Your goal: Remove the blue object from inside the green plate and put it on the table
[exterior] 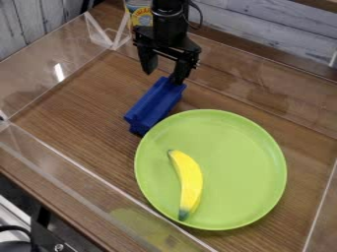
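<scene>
The table (79,108) fills the view, brown wood grain walled by clear acrylic panels (39,69), and on its near right sits the green plate (243,148), broad and round. The blue object (154,104) lies just off the plate's upper-left edge, its lower end close against the rim or perhaps resting on it; this view cannot settle which. Most of the block is on bare wood, so by the look of it the job is all but done.

Now the key relation: the gripper (168,71) hangs directly above the block's far end, pointing straight down, its two black fingers spread wide with nothing between them. Released, empty. The block runs away from the claw toward the lower left, its long axis slanting from upper right to lower left, roughly along the plate's edge. The fingers seem to straddle that far end loosely, though whether a tip brushes the block is hard to tell.

Smaller things: the banana (187,183) lies inside the plate, low and left of centre, well apart from block and claw. Nothing stands above the claw, so a straight lift looks clear; the plate rim close beside the block is the only thing near.
</scene>
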